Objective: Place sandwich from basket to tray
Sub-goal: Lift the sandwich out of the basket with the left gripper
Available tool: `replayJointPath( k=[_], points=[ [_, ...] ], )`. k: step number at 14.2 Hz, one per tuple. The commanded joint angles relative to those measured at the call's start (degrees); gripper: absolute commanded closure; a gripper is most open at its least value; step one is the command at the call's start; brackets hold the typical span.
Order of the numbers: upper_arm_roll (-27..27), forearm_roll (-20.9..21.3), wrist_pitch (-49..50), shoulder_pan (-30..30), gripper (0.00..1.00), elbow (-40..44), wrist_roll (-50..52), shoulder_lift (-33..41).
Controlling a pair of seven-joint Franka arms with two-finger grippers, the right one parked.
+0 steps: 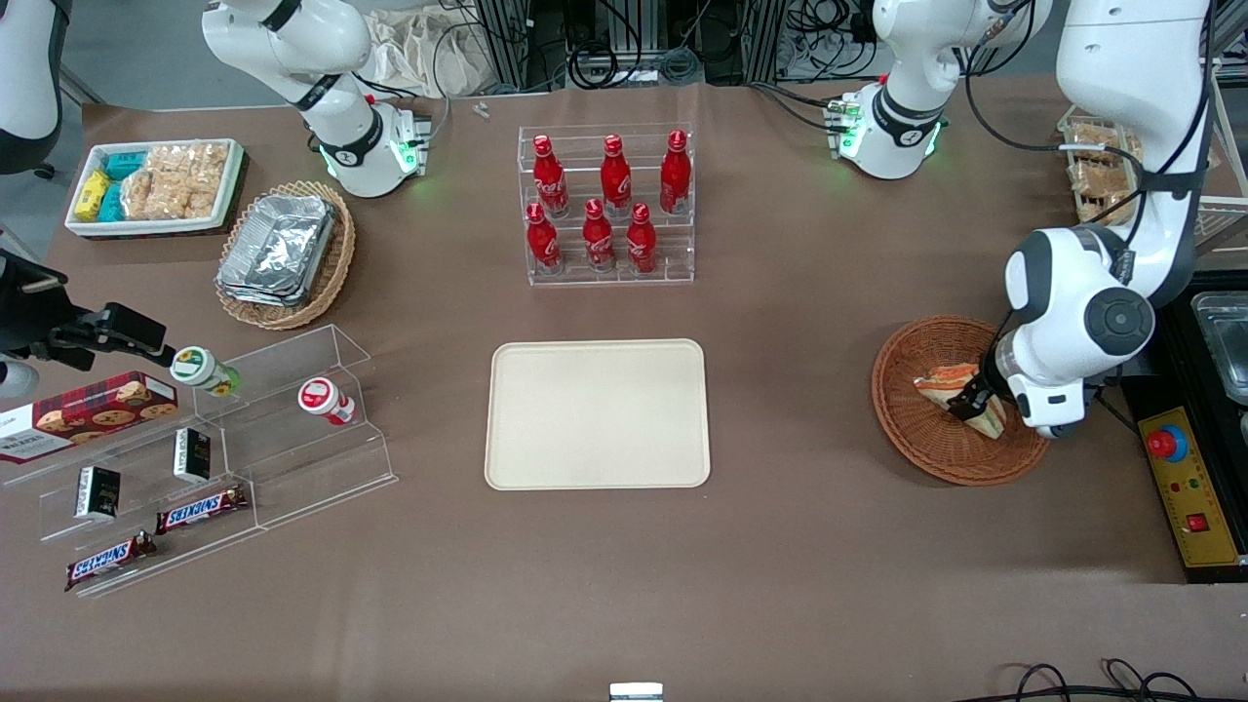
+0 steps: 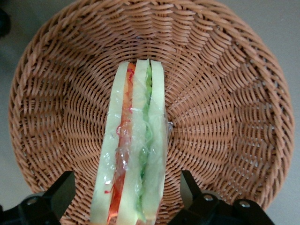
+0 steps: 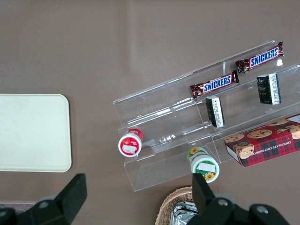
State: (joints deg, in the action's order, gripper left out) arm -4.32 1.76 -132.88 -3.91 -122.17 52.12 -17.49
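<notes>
The sandwich (image 2: pixel 133 150) is a clear-wrapped wedge of white bread with orange-red and green filling. It lies in the reddish-brown wicker basket (image 2: pixel 225 108), toward the working arm's end of the table. My left gripper (image 2: pixel 126 197) is above the basket and open. Its black fingers (image 2: pixel 190 187) are above and on either side of the sandwich with a gap on each side. In the front view the gripper (image 1: pixel 975 405) covers part of the sandwich (image 1: pixel 944 378) inside the basket (image 1: pixel 907 439). The cream tray (image 1: pixel 597 414) lies bare at the table's middle.
A clear rack of red bottles (image 1: pixel 609 205) stands farther from the front camera than the tray. A control box with a red button (image 1: pixel 1185 487) sits beside the basket at the table edge. Toward the parked arm's end are a foil-container basket (image 1: pixel 288 253), a white snack bin (image 1: pixel 156 185) and acrylic shelves (image 1: pixel 224 439).
</notes>
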Motion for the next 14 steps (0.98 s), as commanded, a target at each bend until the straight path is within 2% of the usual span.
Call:
replayJointPath(
  k=[1,2,5,6,7,10,12,14],
  points=[
    [0.3,0.9,-3.4,0.1,0.02,-1.0,0.5,-1.1],
    [0.3,0.8,-4.0,0.0,0.12,-1.0,0.6,-1.4],
    [0.3,0.8,-4.1,0.0,0.69,-0.9,0.7,-1.5],
    [0.3,0.8,-3.7,0.0,0.85,-0.7,0.6,-1.2],
    [0.3,0.8,-3.5,-0.1,0.96,-0.7,0.5,-0.9],
    [1.0,0.8,0.8,-0.9,1.00,-0.4,0.8,2.9],
    [1.9,0.7,10.2,-1.7,1.00,2.2,0.4,7.9],
    [5.8,0.6,19.1,-1.7,1.00,6.7,0.3,11.7]
  ],
)
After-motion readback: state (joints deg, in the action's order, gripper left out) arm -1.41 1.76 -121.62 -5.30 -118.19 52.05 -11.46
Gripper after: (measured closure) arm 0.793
